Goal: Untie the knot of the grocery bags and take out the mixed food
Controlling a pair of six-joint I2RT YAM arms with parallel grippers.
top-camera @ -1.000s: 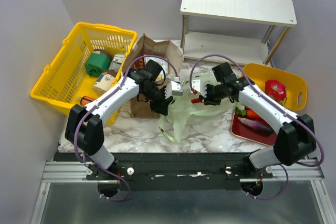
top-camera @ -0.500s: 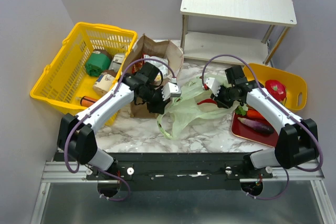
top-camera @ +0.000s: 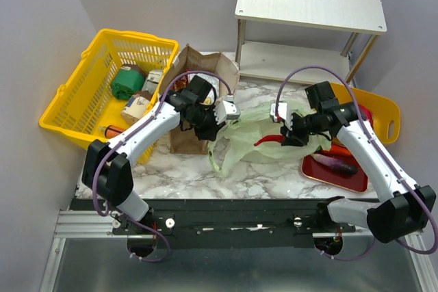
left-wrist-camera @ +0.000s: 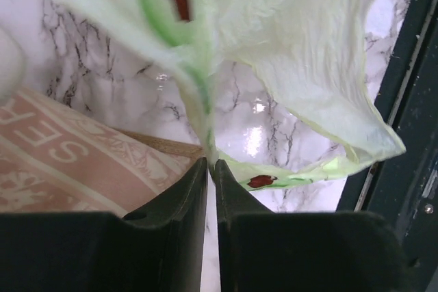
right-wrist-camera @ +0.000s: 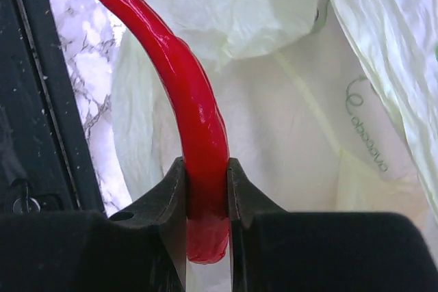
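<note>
The pale green plastic bag [top-camera: 250, 143] lies open on the marble table; no knot shows. My left gripper [top-camera: 217, 114] is shut on a bunched edge of the bag [left-wrist-camera: 301, 52], its jaws pinching the thin film in the left wrist view [left-wrist-camera: 211, 163]. My right gripper [top-camera: 291, 135] is shut on the red chili [top-camera: 269, 140], held over the bag's right side. In the right wrist view the chili [right-wrist-camera: 195, 107] curves up from between my jaws [right-wrist-camera: 206, 169], with the bag [right-wrist-camera: 287, 128] behind it. The brown paper bag [top-camera: 197, 76] stands behind my left gripper.
A yellow mesh basket [top-camera: 82, 100] with a green can and cartons sits at the left. A red tray [top-camera: 321, 169] with a purple eggplant [top-camera: 337, 163] is at the right, with a yellow bin [top-camera: 380, 109] behind it. A white shelf [top-camera: 308, 8] stands at the back.
My right gripper has moved right and toward the near edge with the chili, drawing it away from the bag's middle. My left gripper kept its hold on the bag edge and shifted slightly back.
</note>
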